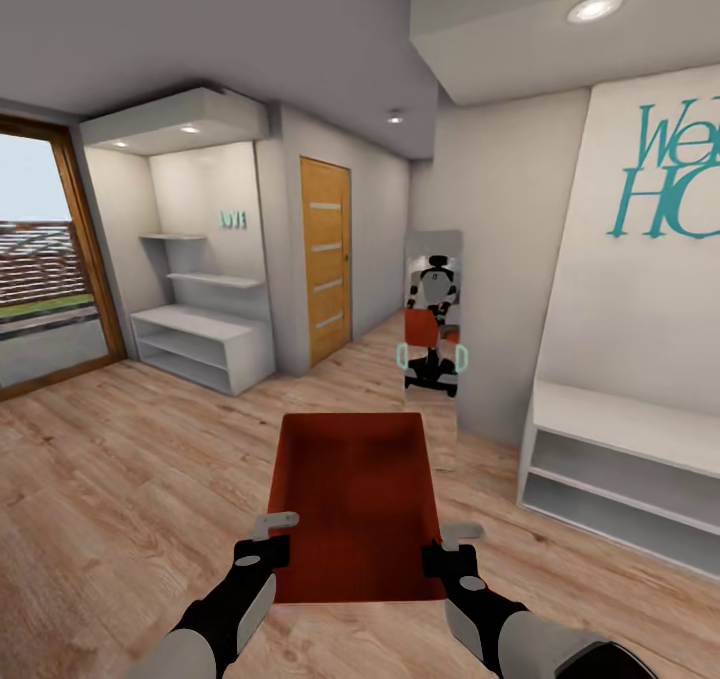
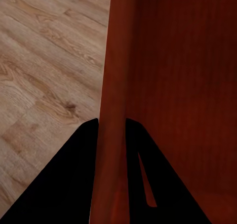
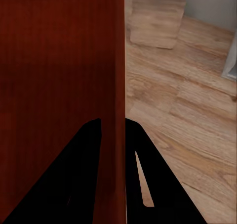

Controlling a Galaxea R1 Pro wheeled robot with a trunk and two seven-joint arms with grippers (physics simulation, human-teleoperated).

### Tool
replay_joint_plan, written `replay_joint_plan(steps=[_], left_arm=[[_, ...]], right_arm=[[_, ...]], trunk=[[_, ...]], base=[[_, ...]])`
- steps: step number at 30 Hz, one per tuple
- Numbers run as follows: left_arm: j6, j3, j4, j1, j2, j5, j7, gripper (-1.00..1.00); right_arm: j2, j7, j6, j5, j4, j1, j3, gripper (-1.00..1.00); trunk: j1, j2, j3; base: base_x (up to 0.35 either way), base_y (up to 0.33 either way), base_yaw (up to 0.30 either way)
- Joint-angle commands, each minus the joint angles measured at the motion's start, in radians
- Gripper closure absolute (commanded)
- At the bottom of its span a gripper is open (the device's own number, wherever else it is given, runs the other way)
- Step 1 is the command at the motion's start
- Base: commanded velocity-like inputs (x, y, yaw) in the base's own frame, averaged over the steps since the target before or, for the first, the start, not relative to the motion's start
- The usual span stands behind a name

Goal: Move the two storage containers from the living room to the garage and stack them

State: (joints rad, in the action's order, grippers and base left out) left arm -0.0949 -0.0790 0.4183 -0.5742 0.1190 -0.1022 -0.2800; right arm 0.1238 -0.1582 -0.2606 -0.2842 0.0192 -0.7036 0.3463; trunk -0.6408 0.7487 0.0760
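Our left gripper (image 1: 268, 537) pinches the left wall of the container (image 1: 357, 499), one black finger (image 2: 74, 179) outside the wall and one inside, closed tight on it. Our right gripper (image 1: 452, 547) does the same on the right wall, its fingers (image 3: 74, 179) straddling the thin orange-red edge. We hold the container between both arms, out in front of our trunk and above the plank floor (image 1: 130, 479), its open side facing the head camera so we see down onto its bare bottom.

Past the container stands a tall mirror (image 1: 433, 324) leaning at a wall corner, showing our own reflection with an orange-red box in its arms. Left of it is a wooden door (image 1: 326, 259), then a white shelf unit (image 1: 200, 344) in a lit niche, and a wood-framed glass door (image 1: 45, 269) at the far left. A white bench (image 1: 625, 469) sits at our right under teal wall lettering (image 1: 665, 174).
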Motion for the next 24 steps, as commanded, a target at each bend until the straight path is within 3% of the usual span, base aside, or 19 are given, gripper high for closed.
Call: replay_joint_plan(steps=[1, 24], left_arm=[[-0.006, 0.008, 0.004, -0.001, -0.048, -0.011, -0.013, 1.00], [-0.006, 0.008, 0.004, -0.001, -0.048, -0.011, -0.013, 1.00]], right_arm=[[0.000, -0.001, 0.001, 0.011, 0.002, 0.000, -0.034, 1.00], [0.000, 0.000, 0.001, 0.011, 0.002, 0.000, -0.034, 1.00]], trunk=[[-0.001, 0.001, 0.002], [-0.001, 0.001, 0.002]], base=[[0.322, 0.000, 0.000], [0.322, 0.000, 0.000]])
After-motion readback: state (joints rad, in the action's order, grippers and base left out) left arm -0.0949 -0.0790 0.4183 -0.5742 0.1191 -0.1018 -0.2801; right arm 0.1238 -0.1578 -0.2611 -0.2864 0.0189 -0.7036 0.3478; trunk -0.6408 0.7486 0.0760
